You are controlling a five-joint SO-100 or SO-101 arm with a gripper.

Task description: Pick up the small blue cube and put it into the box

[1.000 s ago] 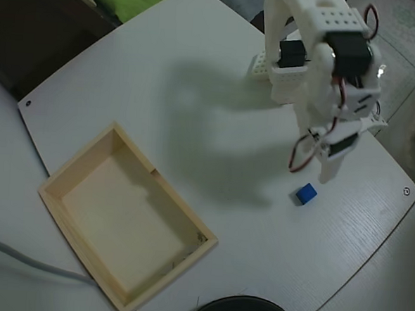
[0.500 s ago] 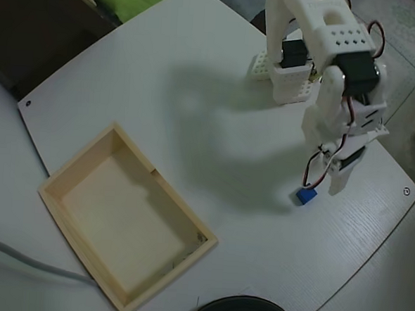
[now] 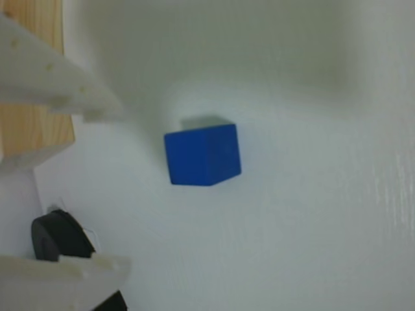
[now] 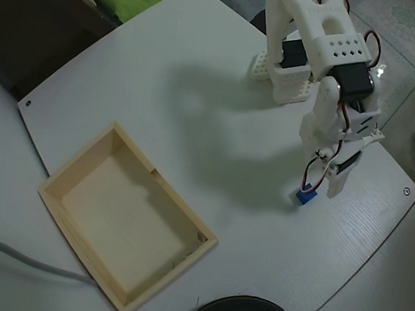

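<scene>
You're in the reach-and-grab step: the white pincer point(image 4: 324, 191) hangs spread open over the small bright-blue cube point(image 4: 306, 196) on the white desk point(image 4: 197, 91), right of the pale wooden box point(image 4: 72, 232), so I'd drop lower, then squeeze.

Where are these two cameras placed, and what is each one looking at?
Wrist view: rides on the arm, looking down between the white fingers at the small bright-blue cube on the white table; the fingers are spread apart.
Overhead view: fixed above, looking down on the table, the shallow pale wooden box and part of the white arm, its gripper over the cube.
Shared: the cube, table and fingers.
</scene>
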